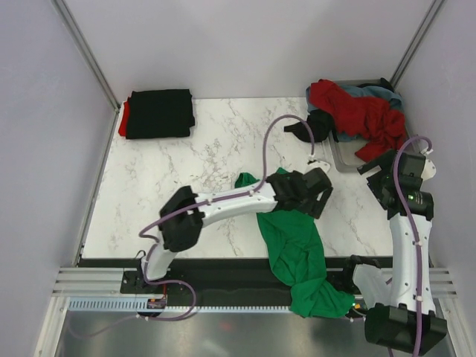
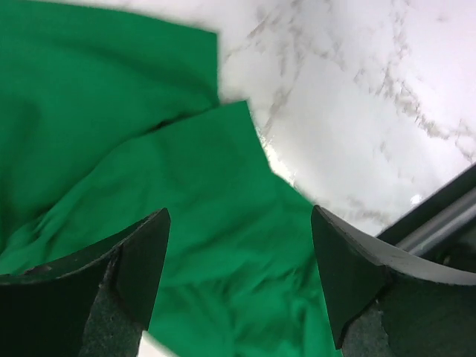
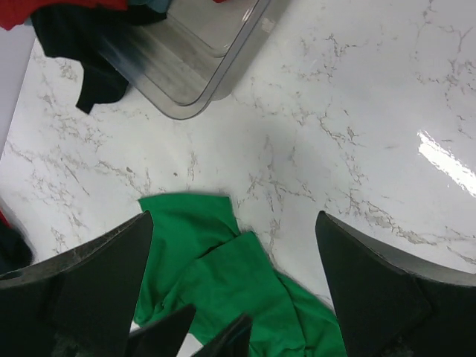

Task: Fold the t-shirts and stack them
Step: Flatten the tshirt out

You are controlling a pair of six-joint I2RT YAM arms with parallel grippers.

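Green shirt [image 1: 297, 256]: lies crumpled and unfolded at lower centre of the top view, its lower end draped over the near edge of the surface [image 1: 223, 149].
Left claw [image 2: 238, 223]: spread wide, hovering over the green cloth, pinching nothing.
Right claw [image 3: 232, 219]: spread wide and holding nothing, above bare marble at the right of the top view, between the green shirt and the tray [image 3: 201, 67].
Done: a folded black shirt [image 1: 158, 113] sits at upper left on a folded red shirt [image 1: 123, 117]; two items appear finished.
Left to do: the green shirt needs folding and stacking. A loose red shirt [image 1: 357, 111], a grey-blue shirt [image 1: 374, 92] and a loose black shirt [image 1: 316, 126] are heaped in and over the tray at upper right. Judged under halfway.
Hidden: the left arm covers the green shirt's upper part; the folded red shirt shows only as a sliver; the heap's exact count cannot be told.
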